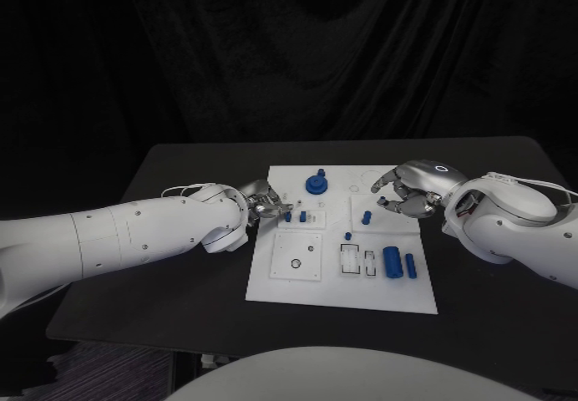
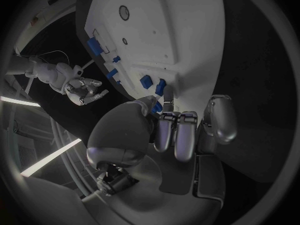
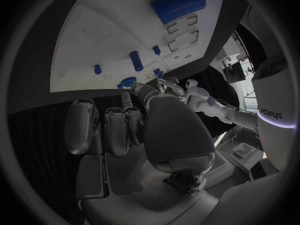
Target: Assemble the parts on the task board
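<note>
Two white arms reach over a black desk (image 1: 180, 167) toward the white task board (image 1: 343, 288) at its middle. Nearest the robot on the board lie a large blue cylinder (image 1: 392, 260) and a slimmer blue bar (image 1: 411, 266) side by side, just beside two small rectangular slots (image 1: 351, 261), with a square plate with a round hole (image 1: 297, 255) across from them. Past these stand a short blue peg (image 1: 349, 236) and a taller blue peg (image 1: 366, 218). Farther on, small blue clips (image 1: 294, 216) sit in a raised block by the left hand (image 1: 261, 200), and at the far end stands a blue knob on a round base (image 1: 316, 182).

The head view leaves the left hand's grasp unclear. The left wrist view shows more: the fingers (image 2: 177, 135) are curled in at the board's edge, their tips right beside the clips (image 2: 161, 87), but I cannot tell whether they pinch one.

The right hand (image 1: 409, 189) hovers above the board's far right corner. The right wrist view shows its fingers (image 3: 117, 130) bent inward with nothing between them, clear of the board (image 3: 100, 40), and brings the big cylinder (image 3: 178, 4) and the pegs (image 3: 135, 61) into sight from the other side.
</note>
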Action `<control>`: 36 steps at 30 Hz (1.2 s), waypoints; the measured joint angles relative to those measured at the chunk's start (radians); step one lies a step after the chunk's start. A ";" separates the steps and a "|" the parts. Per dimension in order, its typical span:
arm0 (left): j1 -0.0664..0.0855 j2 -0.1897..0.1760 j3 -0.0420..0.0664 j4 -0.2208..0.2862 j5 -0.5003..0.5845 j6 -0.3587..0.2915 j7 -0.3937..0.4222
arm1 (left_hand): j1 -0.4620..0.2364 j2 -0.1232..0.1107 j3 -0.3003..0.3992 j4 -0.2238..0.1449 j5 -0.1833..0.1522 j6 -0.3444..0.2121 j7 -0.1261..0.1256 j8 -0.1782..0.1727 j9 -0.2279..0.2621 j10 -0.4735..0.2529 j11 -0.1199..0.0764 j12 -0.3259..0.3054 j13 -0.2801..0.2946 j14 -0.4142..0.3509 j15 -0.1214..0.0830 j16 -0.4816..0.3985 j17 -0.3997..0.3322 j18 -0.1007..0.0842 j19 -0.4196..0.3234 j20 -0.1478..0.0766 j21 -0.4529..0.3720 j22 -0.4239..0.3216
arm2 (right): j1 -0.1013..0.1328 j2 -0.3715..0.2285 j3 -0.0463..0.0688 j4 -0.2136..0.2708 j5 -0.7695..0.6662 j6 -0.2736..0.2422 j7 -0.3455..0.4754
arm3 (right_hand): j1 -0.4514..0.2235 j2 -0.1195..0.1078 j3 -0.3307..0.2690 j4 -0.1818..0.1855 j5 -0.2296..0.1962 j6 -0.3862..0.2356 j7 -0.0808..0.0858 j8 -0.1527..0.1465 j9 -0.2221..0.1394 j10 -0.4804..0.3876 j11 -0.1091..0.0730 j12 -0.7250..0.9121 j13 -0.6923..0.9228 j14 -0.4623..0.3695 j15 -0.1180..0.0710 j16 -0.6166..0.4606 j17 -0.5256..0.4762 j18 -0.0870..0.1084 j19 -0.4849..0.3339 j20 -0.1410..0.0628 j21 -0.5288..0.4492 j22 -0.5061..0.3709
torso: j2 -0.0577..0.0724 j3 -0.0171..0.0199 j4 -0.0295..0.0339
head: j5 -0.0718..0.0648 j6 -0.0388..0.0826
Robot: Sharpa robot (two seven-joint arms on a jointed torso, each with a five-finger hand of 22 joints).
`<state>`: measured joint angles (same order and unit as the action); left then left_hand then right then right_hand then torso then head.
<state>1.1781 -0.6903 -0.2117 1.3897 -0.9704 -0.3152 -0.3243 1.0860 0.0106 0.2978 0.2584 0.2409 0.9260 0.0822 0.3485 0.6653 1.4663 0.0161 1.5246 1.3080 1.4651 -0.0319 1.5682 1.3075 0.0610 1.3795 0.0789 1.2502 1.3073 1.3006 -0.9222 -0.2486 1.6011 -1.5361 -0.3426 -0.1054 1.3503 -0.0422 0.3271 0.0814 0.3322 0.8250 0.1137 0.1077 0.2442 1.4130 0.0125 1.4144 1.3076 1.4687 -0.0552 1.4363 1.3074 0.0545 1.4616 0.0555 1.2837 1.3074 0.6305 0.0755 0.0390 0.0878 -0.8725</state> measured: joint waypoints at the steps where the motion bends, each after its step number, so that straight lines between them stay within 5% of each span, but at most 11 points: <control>1: 0.000 0.000 0.000 0.000 0.000 0.001 0.002 | 0.000 0.000 -0.001 0.001 -0.004 0.000 0.000 0.000 0.002 0.000 0.000 0.000 0.000 0.000 0.000 0.000 0.000 0.000 0.000 0.000 0.000 0.000 | 0.000 0.000 0.000 0.000 0.000 0.000 0.000 | 0.000 0.000 0.000 0.000 0.000 0.000 0.000 0.000 0.000 0.000 0.000 0.000 0.000 0.000 0.000 0.000 0.000 0.000 0.000 0.000 0.000 0.000 | 0.000 0.0000 0.0001 | 0.000 0.000; 16: -0.003 0.001 0.000 -0.005 0.000 0.012 0.022 | -0.013 0.013 -0.025 0.033 -0.010 0.000 0.000 0.023 0.037 0.000 0.000 0.000 0.000 0.000 0.000 0.000 0.000 0.000 -0.007 0.000 0.000 0.000 | 0.000 0.000 0.000 0.000 0.000 0.005 -0.003 | 0.000 0.000 0.000 0.000 0.000 0.000 0.000 0.000 0.000 0.000 0.000 0.000 0.000 0.000 0.000 0.000 0.000 0.000 0.000 0.000 0.000 0.000 | 0.001 -0.0002 0.0001 | 0.002 0.000; 25: -0.007 -0.026 -0.001 0.021 -0.050 -0.007 0.009 | -0.104 0.030 -0.134 0.034 -0.057 -0.033 -0.043 0.249 0.347 0.000 -0.037 0.041 0.000 0.001 -0.030 0.000 0.000 0.000 0.029 -0.029 0.055 0.000 | 0.000 -0.005 0.000 0.000 0.000 0.008 -0.004 | 0.000 0.000 0.000 0.000 0.000 0.000 0.000 0.000 -0.001 0.000 0.000 0.000 0.000 0.000 0.000 0.000 0.000 0.000 0.000 0.000 0.000 0.000 | 0.001 -0.0002 0.0003 | 0.001 0.000; 32: -0.005 -0.057 -0.001 0.061 -0.143 -0.014 -0.023 | -0.148 0.039 -0.202 0.035 -0.081 -0.040 -0.050 0.302 0.454 -0.001 -0.044 0.043 0.000 -0.002 -0.034 0.000 0.000 0.000 0.038 -0.037 0.067 0.000 | 0.000 -0.008 0.000 -0.001 0.000 0.008 -0.005 | 0.000 0.000 0.003 0.003 0.000 0.000 0.000 0.000 -0.002 0.000 0.000 -0.004 0.000 0.000 0.000 0.000 0.000 0.000 0.000 0.000 0.000 0.000 | 0.001 -0.0003 -0.0004 | 0.004 0.000; 36: 0.014 -0.066 -0.002 0.071 -0.180 -0.015 -0.025 | -0.156 0.039 -0.212 0.034 -0.079 -0.041 -0.051 0.302 0.469 -0.001 -0.044 0.043 0.000 -0.002 -0.034 0.000 0.000 0.000 0.038 -0.037 0.067 0.000 | 0.000 -0.009 0.000 -0.001 0.000 0.007 -0.006 | 0.000 0.000 0.003 0.003 0.000 0.000 0.000 0.000 -0.003 0.000 0.000 -0.004 0.000 0.000 0.000 0.000 0.000 0.000 0.000 0.000 0.000 0.000 | 0.001 -0.0005 -0.0010 | 0.008 0.000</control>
<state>1.1918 -0.7564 -0.2136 1.4610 -1.1500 -0.3303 -0.3493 0.9296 0.0495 0.0860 0.2928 0.1620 0.8853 0.0311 0.6506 1.1338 1.4650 -0.0283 1.5675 1.3080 1.4633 -0.0663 1.5682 1.3075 0.0611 1.4176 0.0415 1.3175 1.3073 1.3003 -0.9311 -0.2486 1.6005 -1.5361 -0.3354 -0.1110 1.3503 -0.0422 0.3299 0.0841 0.3322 0.8250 0.1138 0.1077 0.2413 1.4130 0.0124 1.4105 1.3076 1.4687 -0.0552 1.4363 1.3074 0.0545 1.4616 0.0555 1.2837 1.3073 0.6311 0.0750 0.0381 0.0958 -0.8725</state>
